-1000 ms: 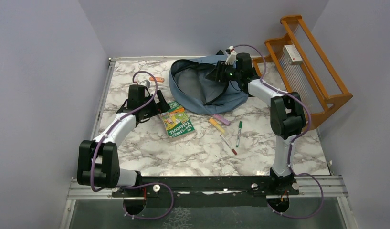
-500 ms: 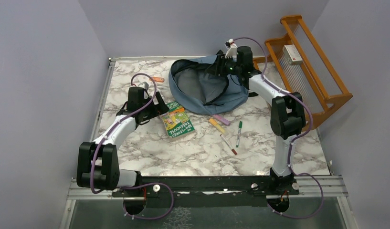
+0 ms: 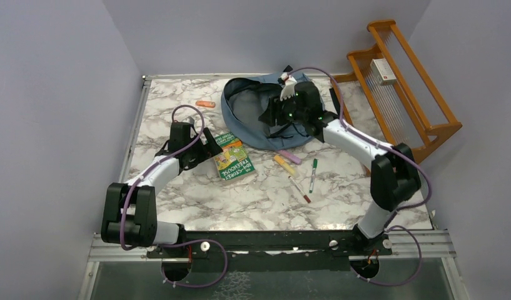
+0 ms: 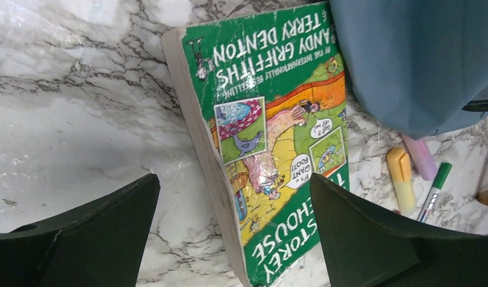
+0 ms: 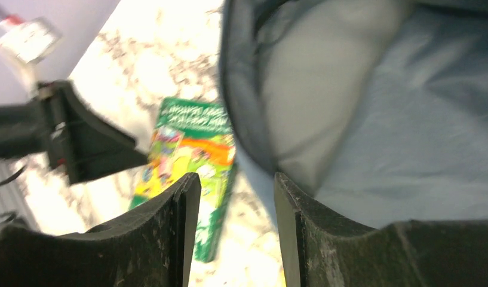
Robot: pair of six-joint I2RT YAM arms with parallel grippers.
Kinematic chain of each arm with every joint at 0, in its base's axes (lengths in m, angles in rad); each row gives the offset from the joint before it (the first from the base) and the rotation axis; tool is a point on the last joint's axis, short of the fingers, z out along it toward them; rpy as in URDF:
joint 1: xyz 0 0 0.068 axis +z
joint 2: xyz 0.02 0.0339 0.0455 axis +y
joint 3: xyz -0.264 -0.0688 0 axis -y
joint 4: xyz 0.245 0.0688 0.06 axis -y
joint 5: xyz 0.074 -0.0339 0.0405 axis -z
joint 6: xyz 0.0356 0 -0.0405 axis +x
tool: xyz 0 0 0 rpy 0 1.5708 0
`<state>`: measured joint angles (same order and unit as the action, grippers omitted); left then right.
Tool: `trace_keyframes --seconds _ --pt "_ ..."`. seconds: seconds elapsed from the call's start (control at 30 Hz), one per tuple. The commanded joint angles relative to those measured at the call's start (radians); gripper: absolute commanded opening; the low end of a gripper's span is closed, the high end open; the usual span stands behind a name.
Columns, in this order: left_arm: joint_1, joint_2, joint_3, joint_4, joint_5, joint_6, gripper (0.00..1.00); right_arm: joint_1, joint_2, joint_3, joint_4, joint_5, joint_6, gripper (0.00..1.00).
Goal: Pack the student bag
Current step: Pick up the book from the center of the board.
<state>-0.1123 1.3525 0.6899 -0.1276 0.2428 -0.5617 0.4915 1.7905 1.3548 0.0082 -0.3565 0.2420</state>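
At the near edge a metal rail (image 3: pixel 271 250) carries both arm bases, and beyond it the white-and-grey marbled table (image 3: pixel 196 200) lies bare along its near strip. Toward the middle, the left gripper (image 4: pixel 232 185) hangs low with its jaws spread wide on either side of a green paperback book (image 3: pixel 232 159), gripping nothing. Just right of the book are a yellow highlighter (image 3: pixel 284 164), a pink highlighter (image 3: pixel 289 155), a green-capped marker (image 3: pixel 313 175) and a red-tipped marker (image 3: pixel 299 189), loosely grouped. Farther back the student bag (image 3: pixel 243 131) lies flat with its mouth gaping, its near rim touching the book's far corner. The right gripper (image 5: pixel 235 197) hovers over that mouth, jaws partly apart and empty, the blurred bag rim showing through the gap. A small orange object (image 3: pixel 205 103) sits alone near the far left edge. Lilac walls (image 3: pixel 65 94) close in on three sides, and a wooden rack (image 3: pixel 415 106) stands off the right edge.
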Motion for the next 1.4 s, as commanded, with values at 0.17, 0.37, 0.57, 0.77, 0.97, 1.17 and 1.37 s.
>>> trace_keyframes --seconds 0.17,0.37,0.57,0.77,0.97,1.17,1.37 --pt "-0.006 0.069 -0.050 0.094 0.045 -0.047 0.87 0.117 -0.357 -0.322 0.146 0.236 0.102 0.54" --pt "-0.016 0.130 -0.068 0.136 0.049 -0.061 0.84 0.123 -0.473 -0.443 0.135 0.233 0.178 0.54" --pt "-0.026 0.202 -0.063 0.191 0.056 -0.073 0.76 0.124 -0.510 -0.548 0.142 0.213 0.226 0.55" --pt "-0.035 0.225 -0.064 0.196 0.062 -0.068 0.55 0.124 -0.503 -0.640 0.185 0.183 0.301 0.55" --pt "-0.035 0.221 -0.105 0.209 0.075 -0.068 0.31 0.124 -0.388 -0.657 0.233 0.129 0.377 0.56" --pt "-0.035 0.216 -0.176 0.243 0.087 -0.105 0.00 0.124 -0.246 -0.637 0.313 0.037 0.451 0.59" --pt "-0.033 0.171 -0.260 0.250 0.067 -0.139 0.00 0.124 -0.153 -0.596 0.354 -0.042 0.475 0.65"
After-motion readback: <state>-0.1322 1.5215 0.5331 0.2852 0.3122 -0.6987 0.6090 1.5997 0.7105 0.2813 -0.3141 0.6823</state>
